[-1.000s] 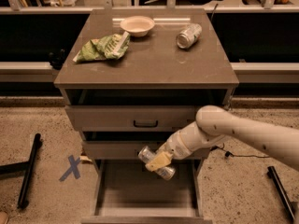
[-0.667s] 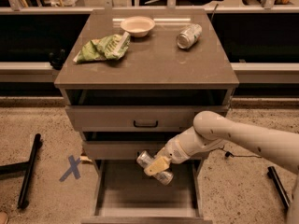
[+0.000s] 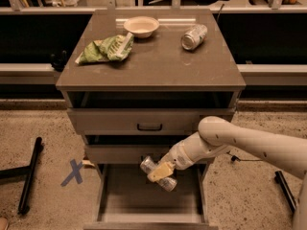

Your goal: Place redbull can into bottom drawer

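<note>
hand (image 3: 160, 171) was clamped shut round the redbull can (image 3: 168, 183), can tilted, held just over the open bottom drawer (image 3: 139, 201), near its back. up top on the surface (image 3: 158, 66): bowl (image 3: 141, 26), green bag (image 3: 105, 48), dented can (image 3: 194, 36).

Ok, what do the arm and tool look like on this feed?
The arm is a smooth, rounded cream-white tube with a bulbous elbow joint and small dark dots along its shell. It narrows to a tan-yellow tool, which is above the open bottom drawer.
</note>
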Controlling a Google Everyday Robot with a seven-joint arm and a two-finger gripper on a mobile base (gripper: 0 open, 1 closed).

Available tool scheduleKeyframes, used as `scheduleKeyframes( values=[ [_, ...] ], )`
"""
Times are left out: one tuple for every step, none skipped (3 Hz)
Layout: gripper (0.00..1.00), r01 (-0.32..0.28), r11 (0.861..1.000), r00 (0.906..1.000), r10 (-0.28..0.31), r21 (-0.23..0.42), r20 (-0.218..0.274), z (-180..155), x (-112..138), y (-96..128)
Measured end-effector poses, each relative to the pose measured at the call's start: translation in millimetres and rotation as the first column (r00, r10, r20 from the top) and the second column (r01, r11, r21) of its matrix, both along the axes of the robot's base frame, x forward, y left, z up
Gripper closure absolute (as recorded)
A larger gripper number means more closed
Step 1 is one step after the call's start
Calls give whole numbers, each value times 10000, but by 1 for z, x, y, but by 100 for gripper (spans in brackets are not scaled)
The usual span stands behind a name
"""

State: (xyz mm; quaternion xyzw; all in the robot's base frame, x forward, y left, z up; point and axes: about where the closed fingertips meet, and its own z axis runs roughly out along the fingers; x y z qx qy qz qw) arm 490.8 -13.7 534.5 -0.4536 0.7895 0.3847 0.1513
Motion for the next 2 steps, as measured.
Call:
scheduleKeyframes(
  values=[
    [100,414,9984,9984,-429,-394,-368,-26,0,-1],
    [100,847,9929,9936,-905,-839,-673,-57,0,-3]
  ],
)
